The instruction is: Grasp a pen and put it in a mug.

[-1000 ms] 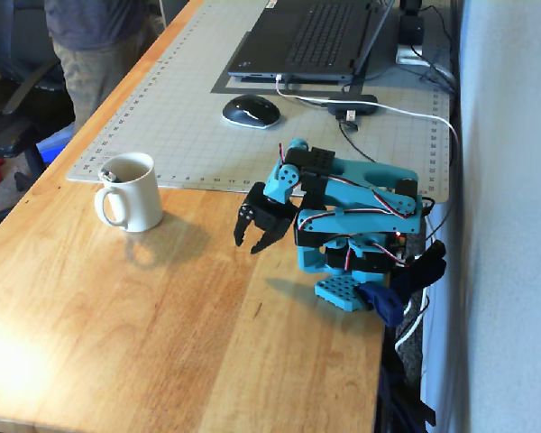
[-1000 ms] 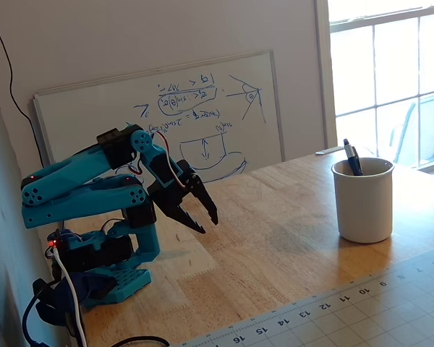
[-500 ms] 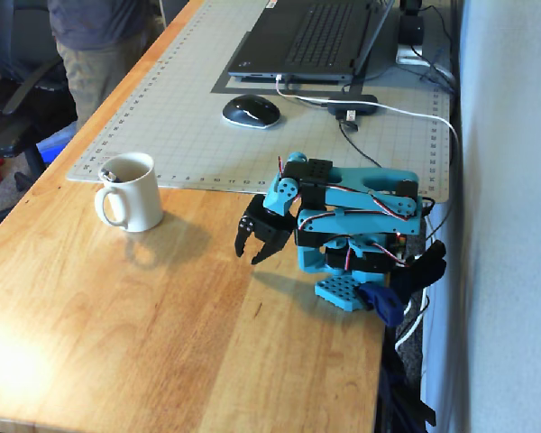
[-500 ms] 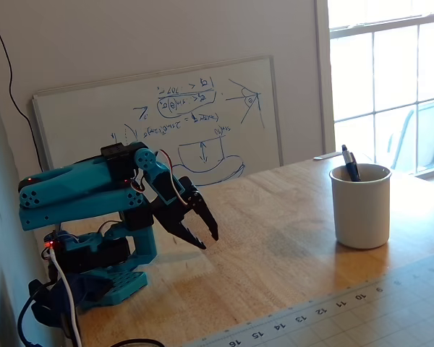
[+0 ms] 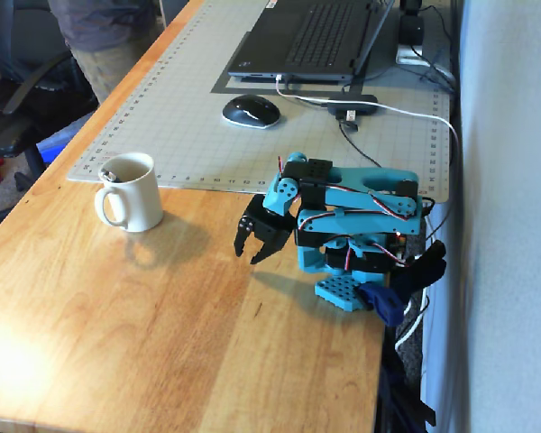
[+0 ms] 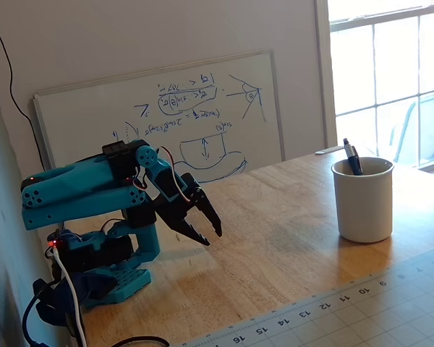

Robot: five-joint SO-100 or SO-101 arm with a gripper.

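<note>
The white mug (image 5: 131, 192) (image 6: 363, 200) stands on the wooden table, handle facing the camera in one fixed view. The dark pen (image 6: 351, 157) stands inside it, its top poking above the rim; only its tip (image 5: 107, 173) shows at the mug's mouth in the other fixed view. My blue arm is folded low over its base at the table's right edge. Its black gripper (image 5: 251, 251) (image 6: 210, 236) points down at the wood, well away from the mug. The fingers are slightly apart and hold nothing.
A grey cutting mat (image 5: 180, 117) carries a laptop (image 5: 316, 36) and a mouse (image 5: 251, 111) behind the arm. A whiteboard (image 6: 166, 119) leans on the wall. Cables (image 5: 406, 113) run by the base. A person (image 5: 95, 36) stands at the far left.
The arm folded down further over its base and the gripper dropped closer to the table. Mug and pen stayed put.
</note>
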